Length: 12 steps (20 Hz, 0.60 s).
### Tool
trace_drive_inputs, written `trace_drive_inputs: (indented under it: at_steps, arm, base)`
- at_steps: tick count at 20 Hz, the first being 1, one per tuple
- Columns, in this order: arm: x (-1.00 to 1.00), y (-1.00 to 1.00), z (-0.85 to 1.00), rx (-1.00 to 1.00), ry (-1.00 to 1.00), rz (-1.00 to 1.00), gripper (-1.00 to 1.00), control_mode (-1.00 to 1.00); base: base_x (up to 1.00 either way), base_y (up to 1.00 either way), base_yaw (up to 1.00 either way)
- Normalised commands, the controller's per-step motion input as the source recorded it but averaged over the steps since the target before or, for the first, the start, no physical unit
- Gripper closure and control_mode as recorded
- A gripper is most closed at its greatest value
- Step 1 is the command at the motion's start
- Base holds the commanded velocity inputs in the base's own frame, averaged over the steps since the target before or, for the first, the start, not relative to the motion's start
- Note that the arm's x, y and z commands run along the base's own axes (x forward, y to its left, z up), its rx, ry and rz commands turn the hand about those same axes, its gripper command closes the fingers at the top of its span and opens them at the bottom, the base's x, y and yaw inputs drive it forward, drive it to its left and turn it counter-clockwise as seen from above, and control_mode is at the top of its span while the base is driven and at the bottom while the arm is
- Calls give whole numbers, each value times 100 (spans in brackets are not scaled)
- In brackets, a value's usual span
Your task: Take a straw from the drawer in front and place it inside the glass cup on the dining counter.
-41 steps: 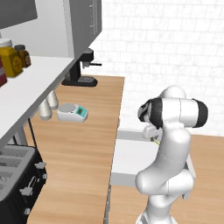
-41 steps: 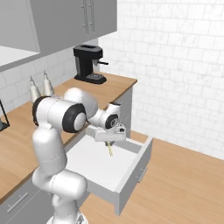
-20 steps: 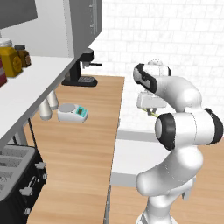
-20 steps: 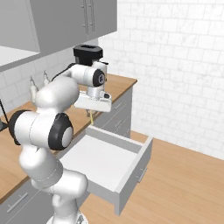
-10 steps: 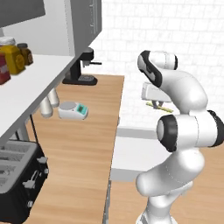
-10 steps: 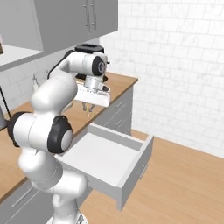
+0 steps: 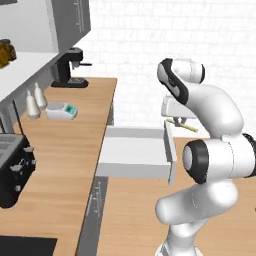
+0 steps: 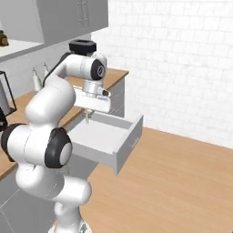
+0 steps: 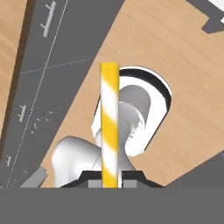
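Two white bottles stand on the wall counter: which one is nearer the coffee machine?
The farther bottle, just behind its twin and beside the small scale, stands closer to the black coffee machine.

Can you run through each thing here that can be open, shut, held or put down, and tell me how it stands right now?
drawer: pulled open, nothing visible inside.
straw: held between the fingertips, lifted clear of the drawer.
gripper: shut on the straw.
wall cabinet: doors shut.
coffee machine: standing upright at the far end of the wall counter.
two bottles: standing upright on the wall counter.
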Motion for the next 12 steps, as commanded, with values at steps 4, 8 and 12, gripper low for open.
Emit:
trace_drive_inputs:
  at_steps: [4,8,12]
  arm:
    - [0,0,0,0,0,0,100,100]
    - [0,0,0,0,0,0,100,100]
    - [0,0,0,0,0,0,100,100]
  base:
    - [-19,-52,-31]
    - [-1,-42,-34]
    - [0,-43,-32]
